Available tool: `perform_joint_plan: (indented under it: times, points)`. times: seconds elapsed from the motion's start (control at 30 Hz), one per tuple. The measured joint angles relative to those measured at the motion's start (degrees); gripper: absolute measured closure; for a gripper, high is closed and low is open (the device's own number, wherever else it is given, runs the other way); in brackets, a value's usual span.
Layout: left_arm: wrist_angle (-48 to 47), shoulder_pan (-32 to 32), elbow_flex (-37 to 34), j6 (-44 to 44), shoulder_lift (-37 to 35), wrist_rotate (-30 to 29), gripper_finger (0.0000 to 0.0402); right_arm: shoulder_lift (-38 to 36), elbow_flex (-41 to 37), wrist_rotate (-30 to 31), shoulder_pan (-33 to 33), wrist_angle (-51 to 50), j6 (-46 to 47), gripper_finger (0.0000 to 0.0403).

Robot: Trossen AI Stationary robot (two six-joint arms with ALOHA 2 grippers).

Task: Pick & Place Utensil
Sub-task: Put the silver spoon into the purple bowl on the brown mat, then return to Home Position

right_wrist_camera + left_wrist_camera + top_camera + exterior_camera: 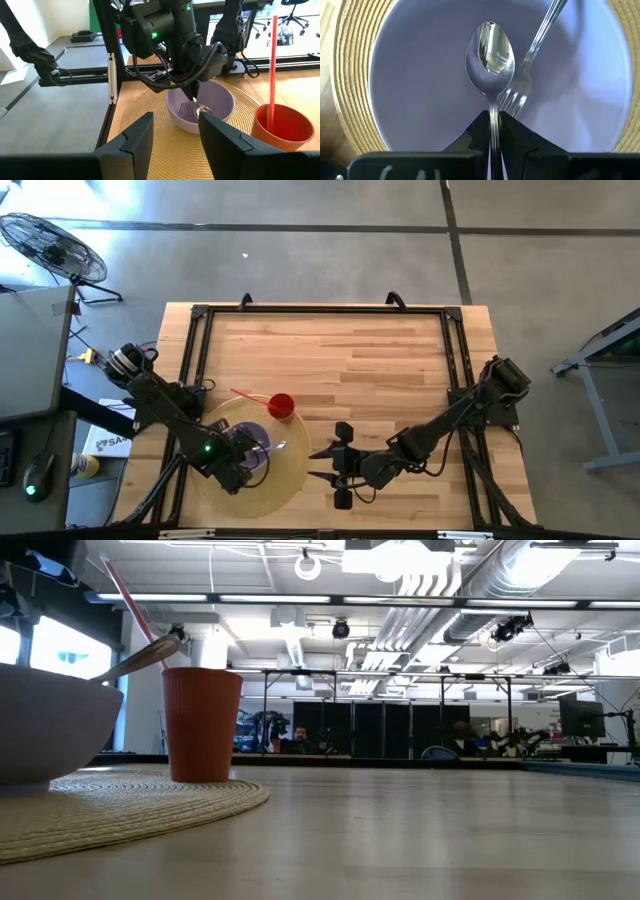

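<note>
A lavender bowl (250,442) (420,75) (220,100) sits on a round woven placemat (290,470) (130,805). A fork (530,65) lies in the bowl, tines down, with its handle (277,447) (140,660) leaning over the rim. My left gripper (243,455) (493,117) (192,92) hangs over the bowl, shut on a shiny spoon (490,50). A red cup (281,406) (200,725) (280,127) with a red straw (272,65) stands on the mat's far side. My right gripper (325,465) (175,145) waits open and level, just right of the mat. My left gripper pinches the spoon's handle (493,112) between its two fingers, close behind the spoon's bowl. The fingers come from above, pointing down, and cross the handle. The spoon is held roughly level over the lavender bowl; whether its tip touches the bottom cannot be told.
A black frame (195,350) runs around the wooden table (370,370). The far half and right side of the tabletop are bare wood. A fan (50,245) and a desk stand off the table's left side.
</note>
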Motion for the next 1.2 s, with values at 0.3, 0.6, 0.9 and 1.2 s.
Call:
perform_joint_plan:
  times: [0.3, 0.6, 0.9, 1.2]
  points:
    - [0.3, 0.0, 0.0, 0.2, 0.2, -0.6, 0.0367, 0.0, 0.0, 0.0, 0.0, 0.0, 0.0, 0.0252]
    - [0.2, 0.0, 0.0, 1.5, 1.9, -0.2, 0.0367, 0.0, 0.0, 0.0, 0.0, 0.0, 0.0, 0.0251]
    - [-2.1, 0.0, 0.3, 1.4, 1.9, 0.2, 0.0366, 0.0, 0.0, 0.0, 0.0, 0.0, 0.0, 0.0251]
    - [-5.8, 0.0, 5.5, 3.0, 1.9, -1.0, 0.0317, 0.0, 0.0, 0.0, 0.0, 0.0, 0.0, 0.0252]
